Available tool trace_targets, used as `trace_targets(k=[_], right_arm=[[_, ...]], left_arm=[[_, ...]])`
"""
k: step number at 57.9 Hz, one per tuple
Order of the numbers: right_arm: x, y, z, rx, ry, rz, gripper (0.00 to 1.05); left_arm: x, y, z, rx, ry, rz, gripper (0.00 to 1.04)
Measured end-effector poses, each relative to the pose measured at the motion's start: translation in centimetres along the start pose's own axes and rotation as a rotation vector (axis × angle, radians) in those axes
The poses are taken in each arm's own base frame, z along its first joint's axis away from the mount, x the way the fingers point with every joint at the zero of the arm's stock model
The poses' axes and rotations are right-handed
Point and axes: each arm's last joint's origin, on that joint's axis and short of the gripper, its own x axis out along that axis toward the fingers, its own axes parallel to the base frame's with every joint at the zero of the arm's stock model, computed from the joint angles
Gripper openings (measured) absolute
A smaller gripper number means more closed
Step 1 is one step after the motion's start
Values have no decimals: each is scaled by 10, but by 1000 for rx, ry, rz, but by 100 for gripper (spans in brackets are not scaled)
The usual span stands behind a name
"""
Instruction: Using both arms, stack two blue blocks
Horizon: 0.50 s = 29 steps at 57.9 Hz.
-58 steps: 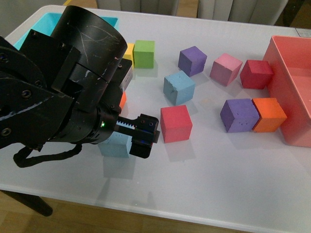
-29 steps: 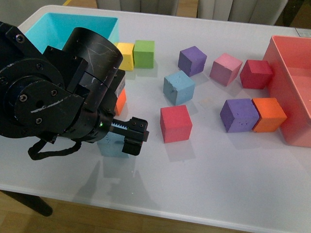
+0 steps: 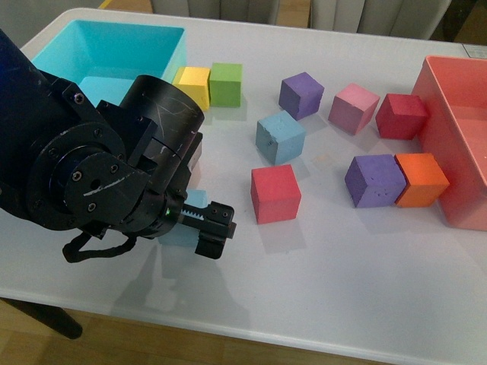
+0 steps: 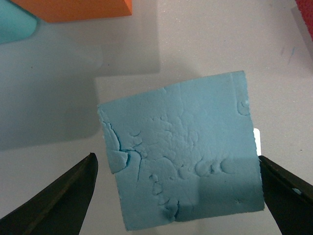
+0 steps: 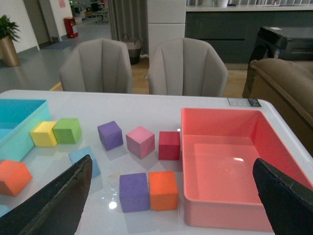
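Though frontally half-hidden, blue block (image 4: 181,166) inside spread left gripper (image 4: 176,159); right gripper (image 5: 172,161) spread.

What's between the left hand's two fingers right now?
A blue block sits on the table between the open fingers of the left hand, seen in the left wrist view.

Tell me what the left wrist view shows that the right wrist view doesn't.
Only the left wrist view: a close-up of one blue block, its top face dented, lying between the open jaws of the left gripper. Only the right wrist view: the other blue block, a pink cube, a red cube, the pink-red bin, two grey chairs, and the right gripper, open. Both: the orange cube beside the turquoise bin, on the white table.
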Motion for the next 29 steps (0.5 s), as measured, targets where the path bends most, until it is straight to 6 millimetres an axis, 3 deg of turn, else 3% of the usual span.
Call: trace_targets(k=[10,22,29], right_arm=[[0,0,0,0,0,0,96],[0,0,0,0,0,0,96],[0,0,0,0,0,0,96]], left_arm=[[2,1,-1,2,-2,38,95],[2,0,-1,3,-7,45,64],[-1,-2,0,3,-3,34,53]])
